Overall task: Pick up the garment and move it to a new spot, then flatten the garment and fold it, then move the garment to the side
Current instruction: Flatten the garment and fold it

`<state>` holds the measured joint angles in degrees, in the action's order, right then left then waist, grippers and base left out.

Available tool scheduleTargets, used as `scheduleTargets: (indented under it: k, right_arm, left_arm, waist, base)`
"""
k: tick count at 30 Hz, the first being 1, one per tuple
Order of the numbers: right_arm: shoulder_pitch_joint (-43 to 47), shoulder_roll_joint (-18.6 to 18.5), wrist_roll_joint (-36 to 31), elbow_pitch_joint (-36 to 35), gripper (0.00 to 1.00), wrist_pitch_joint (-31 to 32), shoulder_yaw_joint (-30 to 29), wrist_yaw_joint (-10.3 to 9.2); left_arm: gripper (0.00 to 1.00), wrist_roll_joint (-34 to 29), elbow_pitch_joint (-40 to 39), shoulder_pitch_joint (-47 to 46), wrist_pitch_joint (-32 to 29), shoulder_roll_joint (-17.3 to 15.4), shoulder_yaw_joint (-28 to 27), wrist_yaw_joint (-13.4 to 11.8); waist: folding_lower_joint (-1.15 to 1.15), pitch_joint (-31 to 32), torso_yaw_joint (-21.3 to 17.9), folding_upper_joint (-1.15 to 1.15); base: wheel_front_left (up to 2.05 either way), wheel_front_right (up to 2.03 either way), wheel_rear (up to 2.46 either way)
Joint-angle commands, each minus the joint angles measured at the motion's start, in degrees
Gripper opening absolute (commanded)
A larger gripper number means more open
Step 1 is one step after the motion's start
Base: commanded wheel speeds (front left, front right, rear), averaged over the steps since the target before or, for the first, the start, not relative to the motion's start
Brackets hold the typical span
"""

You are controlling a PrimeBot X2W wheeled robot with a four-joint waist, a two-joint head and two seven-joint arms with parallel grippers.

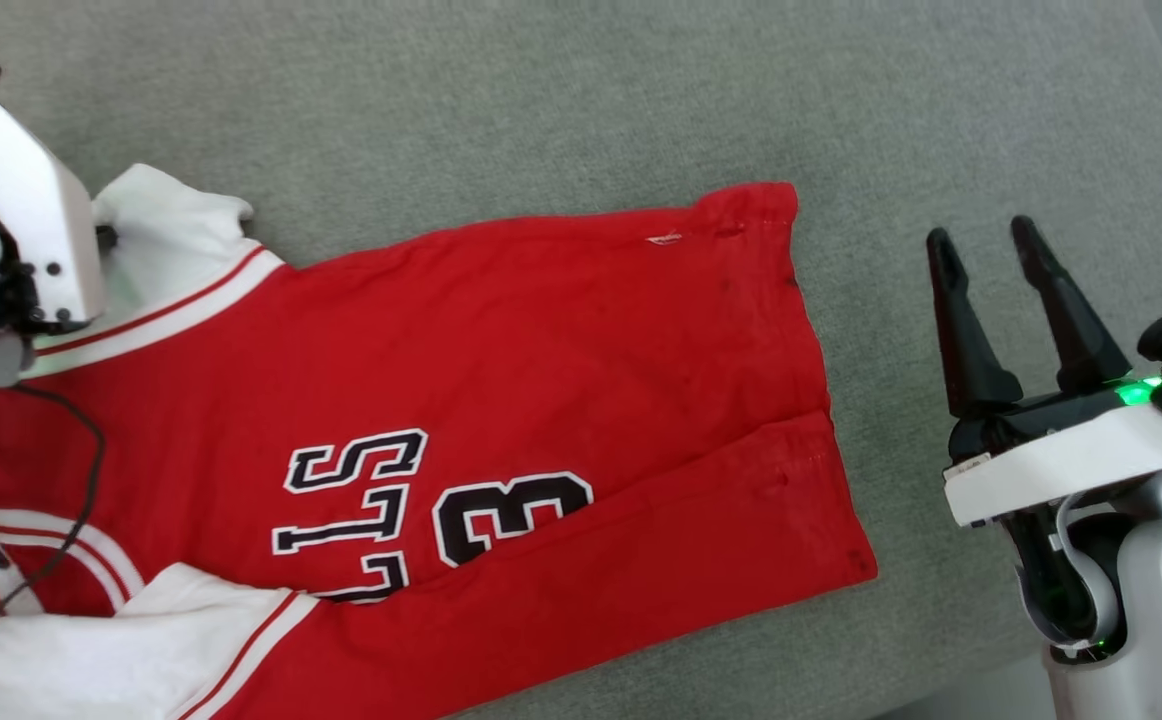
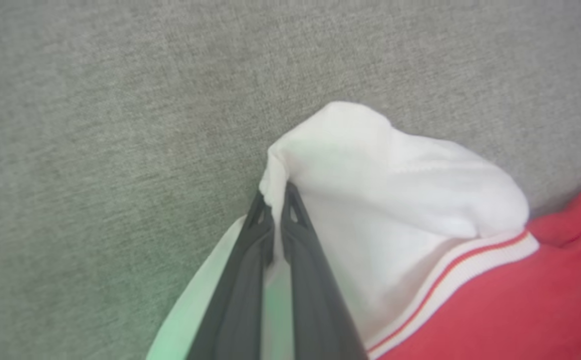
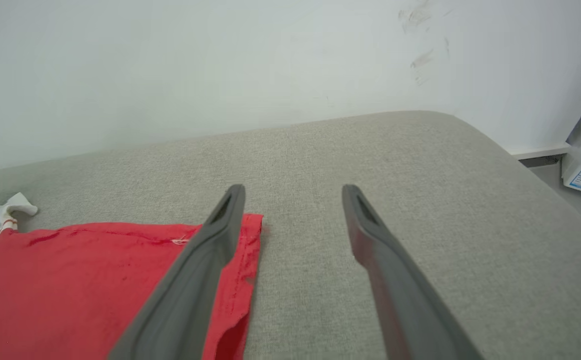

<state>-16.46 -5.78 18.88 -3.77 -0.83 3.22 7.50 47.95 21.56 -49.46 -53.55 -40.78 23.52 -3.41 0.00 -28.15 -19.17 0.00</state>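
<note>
We find the garment spread on the grey cushion, the left hand pinching its white sleeve, we judge to draw it flat; the right hand stands spread beside the hem.

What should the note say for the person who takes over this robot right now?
Left gripper: shut on the tip of a white sleeve of the garment.
Right gripper: open and empty, beside the hem end, not touching the cloth.
Garment: spread on the grey cushion, print facing up; the near long edge looks folded over part of the letters.
Done: laid out and mostly flat.
Left: finish the fold, then move it to the side.
</note>
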Motion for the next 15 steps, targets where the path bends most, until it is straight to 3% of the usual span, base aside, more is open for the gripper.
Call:
scheduleTargets:
  k: [1,9,15]
  right_arm:
    - [-0.37,-0.57,0.71,0.34,1.00,0.82,-0.02,-0.02]
    - [-4.12,-5.37,7.53,10.71,1.00,13.81,-0.30,-0.01]
    - [-11.27,-8.39,11.20,19.13,1.00,23.69,0.52,-0.02]
  left_arm:
    - [0.00,-0.29,1.78,3.79,0.29,1.71,1.64,0.41]
    - [0.00,-0.94,3.12,1.74,12.78,5.69,-0.19,3.00]
    - [0.00,-2.37,1.03,-0.40,17.68,8.20,0.84,4.78]
  waist:
    - [0.00,1.46,1.07,0.00]
    - [0.00,6.86,5.86,0.00]
    - [0.00,6.33,10.30,0.00]
  base:
    - [0.00,0.00,0.00]
    - [0.00,0.00,0.00]
    - [0.00,0.00,0.00]
